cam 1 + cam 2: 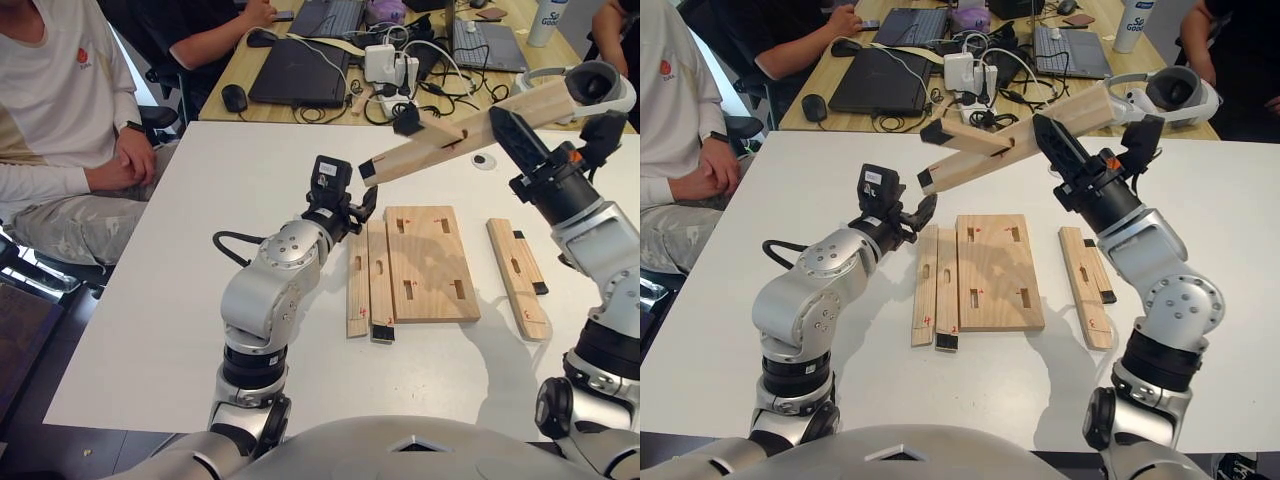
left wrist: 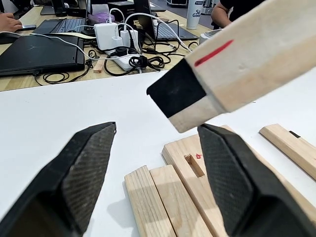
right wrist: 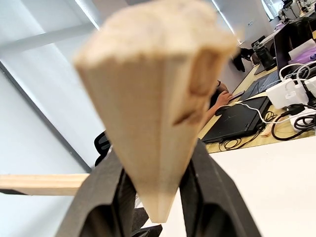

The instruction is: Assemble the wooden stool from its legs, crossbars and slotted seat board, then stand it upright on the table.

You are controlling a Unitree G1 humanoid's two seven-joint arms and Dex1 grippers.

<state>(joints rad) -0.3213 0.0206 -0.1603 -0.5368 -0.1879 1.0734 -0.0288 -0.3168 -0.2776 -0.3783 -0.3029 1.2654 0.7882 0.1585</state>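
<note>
Farther from the head camera than the right gripper, the left gripper [image 1: 360, 207] is seen well above the white tabletop [image 1: 200, 300], just beside the far ends of two wooden legs [image 1: 368, 285]. These legs are laid flat, side by side and touching, right beside the left edge of the slotted seat board [image 1: 432, 263]. The left fingers [image 2: 86, 182] are spread wide apart and nothing is gripped between them.

The right gripper [image 1: 1095, 120] is raised above the far part of the tabletop, its fingers [image 3: 106, 197] clamped on a long leg [image 1: 450, 140]. This leg is carried in the air at a tilt, high at the right gripper and low towards the left. Its black-capped end [image 2: 175, 96] is placed just above the gap between the left fingers; whether it touches one of them cannot be told. A shorter crossbar [image 1: 970, 138] juts sideways from the long leg.

The seat board lies flat, slots upward. To its right, a little apart, another leg [image 1: 518, 285] is laid flat, with a thinner bar [image 1: 530, 262] just beside it.
</note>
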